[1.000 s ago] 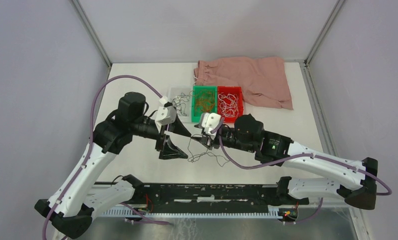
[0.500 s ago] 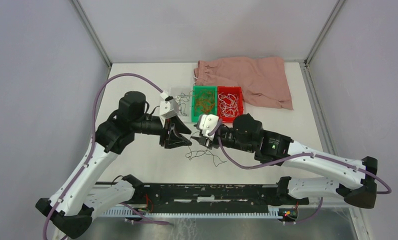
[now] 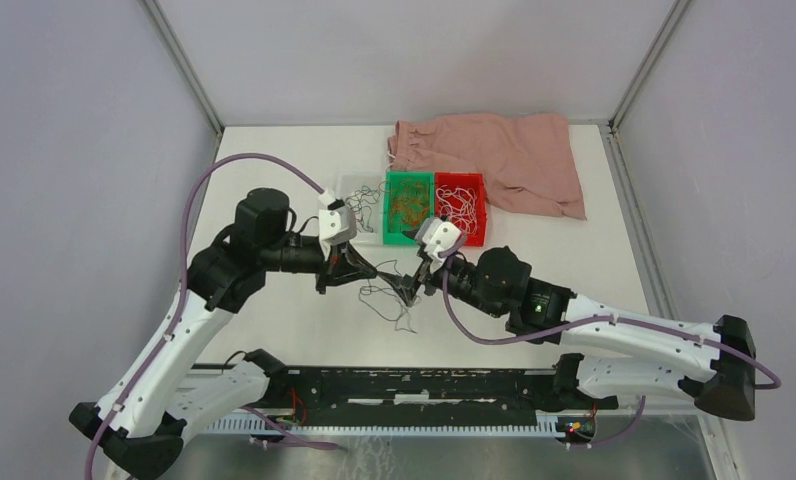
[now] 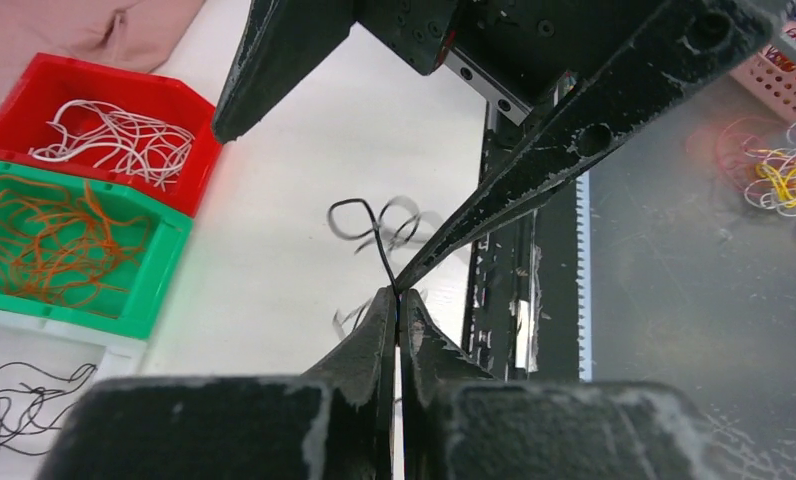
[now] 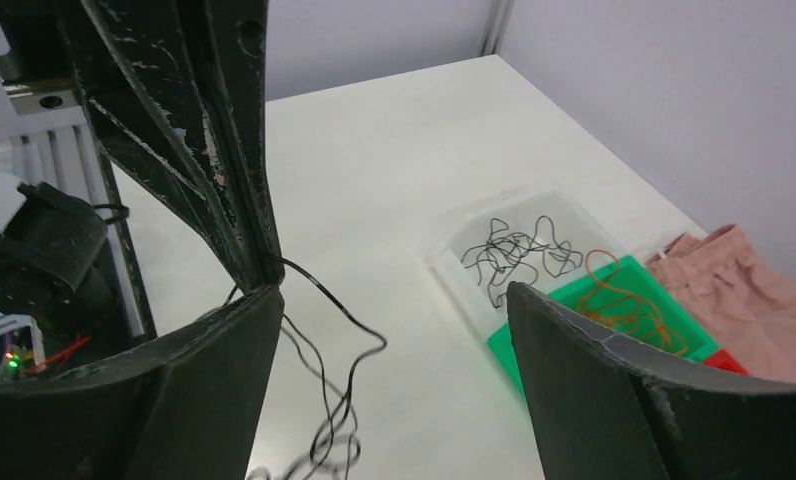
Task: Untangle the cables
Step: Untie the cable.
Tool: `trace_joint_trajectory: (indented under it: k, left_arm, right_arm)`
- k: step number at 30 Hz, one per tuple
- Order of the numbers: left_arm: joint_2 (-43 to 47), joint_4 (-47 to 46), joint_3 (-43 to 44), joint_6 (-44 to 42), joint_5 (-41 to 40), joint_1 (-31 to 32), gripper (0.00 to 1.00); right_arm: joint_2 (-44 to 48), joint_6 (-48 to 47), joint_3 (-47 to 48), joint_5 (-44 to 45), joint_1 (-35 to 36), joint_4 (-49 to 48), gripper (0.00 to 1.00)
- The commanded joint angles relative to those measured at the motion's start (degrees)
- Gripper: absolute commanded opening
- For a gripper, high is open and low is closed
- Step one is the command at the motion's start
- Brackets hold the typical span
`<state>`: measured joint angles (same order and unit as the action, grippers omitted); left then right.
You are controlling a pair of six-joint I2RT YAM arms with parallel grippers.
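A small bunch of black cables (image 3: 389, 300) hangs above the table between my two grippers. My left gripper (image 3: 376, 273) is shut on one black strand (image 4: 359, 215), which loops out from its tips (image 4: 398, 296). My right gripper (image 3: 410, 286) is open. Its fingers (image 4: 574, 140) spread wide on either side of the left tips. In the right wrist view the strand (image 5: 344, 330) runs down from the left gripper's fingers (image 5: 224, 150), passing between the open right gripper (image 5: 394, 340) jaws without being held.
Three bins stand in a row behind: a clear one (image 3: 358, 186) with black cables (image 5: 514, 250), a green one (image 3: 410, 177) with orange cables, and a red one (image 3: 460, 178) with white cables. A pink cloth (image 3: 494, 160) lies at the back right.
My left gripper has closed onto the black strand. My right gripper has opened and let the cables go. The bunch has shifted slightly left and sagged toward the table.
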<state>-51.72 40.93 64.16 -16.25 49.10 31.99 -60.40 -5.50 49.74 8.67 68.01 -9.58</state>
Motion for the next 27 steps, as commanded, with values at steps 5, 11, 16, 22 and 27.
trace_joint_trajectory:
  k: [5,11,16,22,27]
  left_arm:
    - [1.8,-0.6,1.5,-6.9,-0.6,0.1,0.03]
    - [2.0,-0.8,2.7,-8.8,-1.9,0.1,0.03]
    - [2.0,-1.9,4.0,-8.0,-2.6,0.1,0.03]
    - [1.3,-3.4,6.5,-5.1,-3.0,0.1,0.03]
    - [0.7,-5.2,7.7,-2.0,-3.4,0.1,0.03]
  right_arm:
    - [-2.5,15.3,-1.0,-7.9,0.5,-21.5,0.90]
    - [2.5,15.7,-1.5,1.7,0.3,-13.6,0.83]
    - [5.3,15.4,-4.0,3.7,0.4,-5.9,0.80]
    - [7.1,15.6,-7.3,8.9,0.4,-4.0,0.80]
    - [3.8,17.0,-7.1,10.8,0.4,-6.0,0.81]
